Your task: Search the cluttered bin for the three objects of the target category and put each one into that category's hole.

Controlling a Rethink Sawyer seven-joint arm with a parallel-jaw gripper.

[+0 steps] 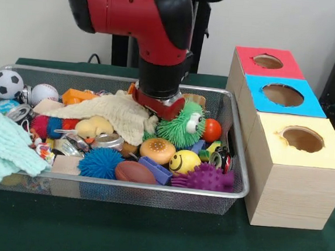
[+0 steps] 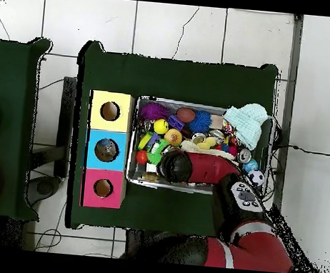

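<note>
Bin [image 1: 232, 193], wire mesh, sits on the green bench [image 1: 146, 235], packed with mixed toys; the tool [image 1: 157, 104] is down inside it at the far side, its tip buried behind a cream cloth [image 1: 118, 114] and a green fuzzy toy [image 1: 182, 127], so I cannot tell whether it is wide, narrow or holding anything. Target category not identifiable from the views. Likely candidates are the balls: soccer ball [image 1: 7, 83] and baseball [image 1: 44, 93] at one end, yellow smiley ball [image 1: 185, 161] near the front. Judged light, round, fairly firm, prone to roll; best gripped across the widest part from above. Spiky blue ball [image 1: 99, 163] looks soft, would squash. Box [image 1: 287, 171] with red hole [image 1: 268, 61], blue hole [image 1: 283, 94] and yellow hole [image 1: 302, 138] stands just beside the bin.
</note>
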